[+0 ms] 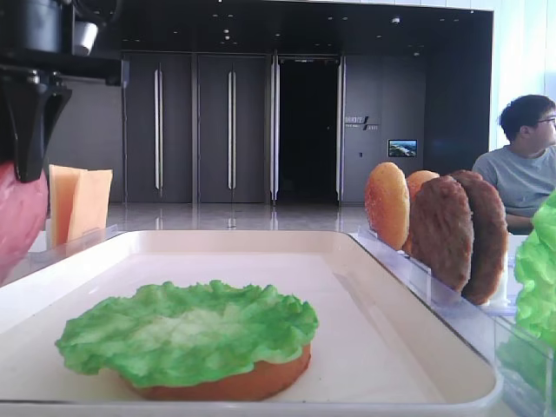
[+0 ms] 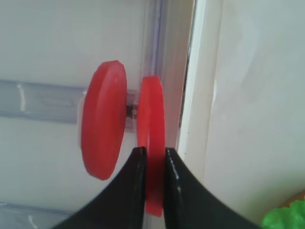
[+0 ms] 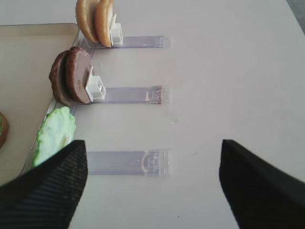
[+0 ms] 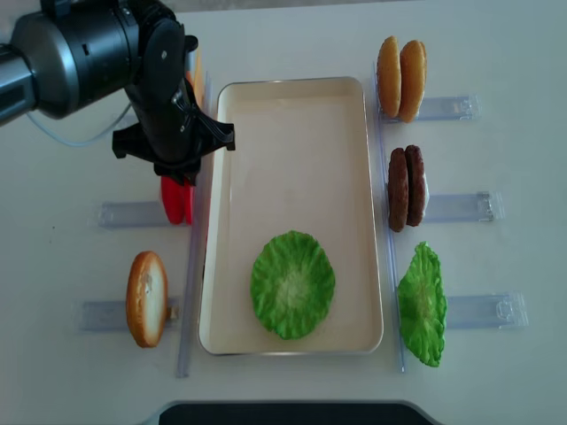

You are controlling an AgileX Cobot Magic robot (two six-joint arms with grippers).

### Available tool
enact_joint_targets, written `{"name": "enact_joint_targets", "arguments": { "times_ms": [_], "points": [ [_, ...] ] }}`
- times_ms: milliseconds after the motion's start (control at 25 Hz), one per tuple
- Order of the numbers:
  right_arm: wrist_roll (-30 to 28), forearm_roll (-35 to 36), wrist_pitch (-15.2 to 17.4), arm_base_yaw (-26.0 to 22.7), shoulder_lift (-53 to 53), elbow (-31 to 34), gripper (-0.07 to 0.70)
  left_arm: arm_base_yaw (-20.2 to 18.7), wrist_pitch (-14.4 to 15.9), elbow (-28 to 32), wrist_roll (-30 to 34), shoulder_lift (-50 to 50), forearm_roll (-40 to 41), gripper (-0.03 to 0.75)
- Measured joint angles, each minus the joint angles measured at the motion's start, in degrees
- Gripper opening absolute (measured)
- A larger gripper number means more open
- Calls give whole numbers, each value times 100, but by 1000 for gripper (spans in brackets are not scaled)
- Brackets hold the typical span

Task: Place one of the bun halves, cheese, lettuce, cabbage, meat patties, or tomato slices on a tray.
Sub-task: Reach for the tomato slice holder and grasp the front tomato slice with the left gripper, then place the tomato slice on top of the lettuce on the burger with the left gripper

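Tomato slice [image 2: 151, 143] pinched upright beside tray rim [image 2: 193, 95].

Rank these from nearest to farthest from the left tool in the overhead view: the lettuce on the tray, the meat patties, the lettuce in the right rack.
1. Lettuce on the tray, lower middle.
2. Meat patties, right rack.
3. Lettuce in the right rack, lower right.

Measured from the left tool.
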Motion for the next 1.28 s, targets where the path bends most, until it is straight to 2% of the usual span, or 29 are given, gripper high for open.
{"name": "enact_joint_targets", "arguments": {
  "times_ms": [360, 560, 800, 1040, 1280],
  "points": [
    [0, 0, 0, 0, 0, 0, 543, 40, 686, -224, 117, -725, -67, 64],
    [0, 0, 0, 0, 0, 0, 543, 91, 774, -231, 250, -875, -232, 64],
    [0, 0, 0, 0, 0, 0, 543, 115, 627, -231, 420, -875, -690, 64],
    [0, 0, 0, 0, 0, 0, 543, 103, 774, -231, 426, -880, -831, 64],
    [0, 0, 0, 0, 0, 0, 543, -313, 965, -231, 208, -1051, -786, 64]
  ]
}}
